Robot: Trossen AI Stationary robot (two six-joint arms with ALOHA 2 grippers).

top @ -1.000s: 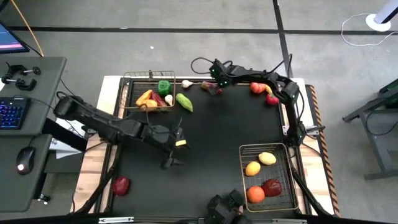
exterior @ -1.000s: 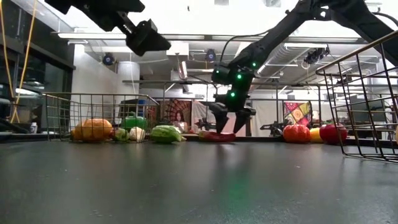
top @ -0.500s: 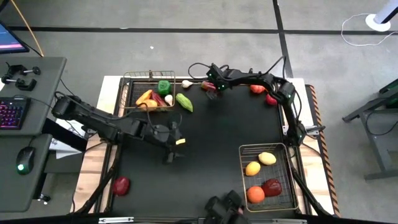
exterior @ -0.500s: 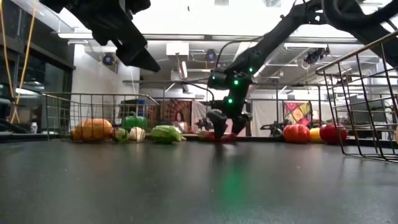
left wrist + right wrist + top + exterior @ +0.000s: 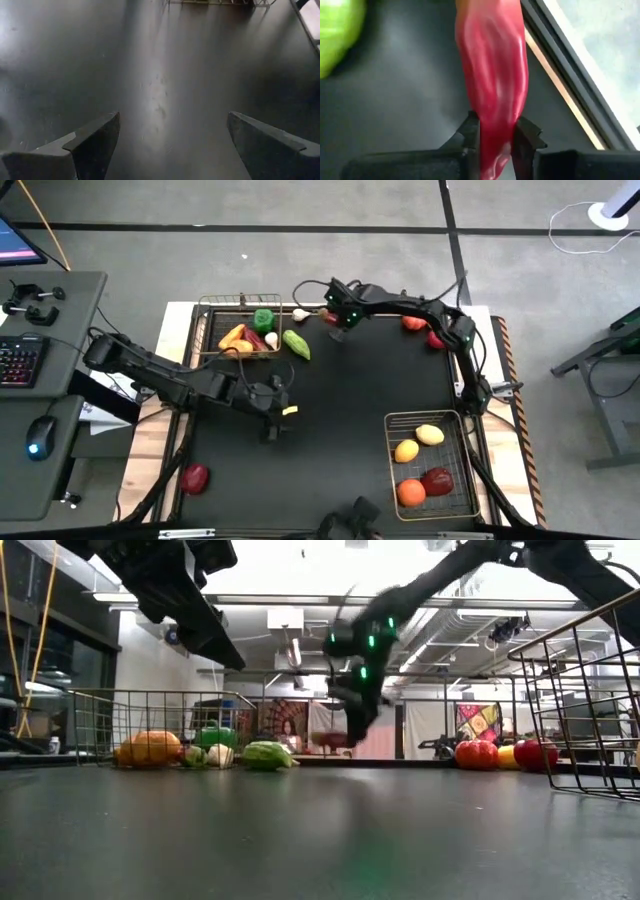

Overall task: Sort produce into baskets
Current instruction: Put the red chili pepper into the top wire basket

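Observation:
My right gripper (image 5: 334, 318) hangs near the table's far edge, shut on a long dark-red piece of produce (image 5: 492, 65); the low view shows that gripper (image 5: 355, 725) blurred above the table. My left gripper (image 5: 274, 420) stands open over bare black mat (image 5: 165, 75), left of the middle. The small coppery basket (image 5: 205, 330) at the far left holds a green pepper, garlic and yellow and red pieces. The larger silvery basket (image 5: 465, 470) at the near right holds lemons, an orange and a red fruit. My right gripper pinches the dark-red piece between its two fingers (image 5: 470, 132), across one narrow end (image 5: 495, 122). The fingers come steeply from above. The rest of the piece stretches away from the fingers; in the low view it (image 5: 335, 740) shows just above the table top.
Loose produce lies on the mat: a green piece (image 5: 297, 344) and a white garlic (image 5: 300, 314) beside the coppery basket, red and orange pieces (image 5: 415, 322) at the far right, a red apple (image 5: 194, 477) at the near left. The mat's middle is bare.
My right gripper has shut on the dark-red piece and risen, lifting the piece off the mat. My left gripper has tipped and turned a little in place, still open.

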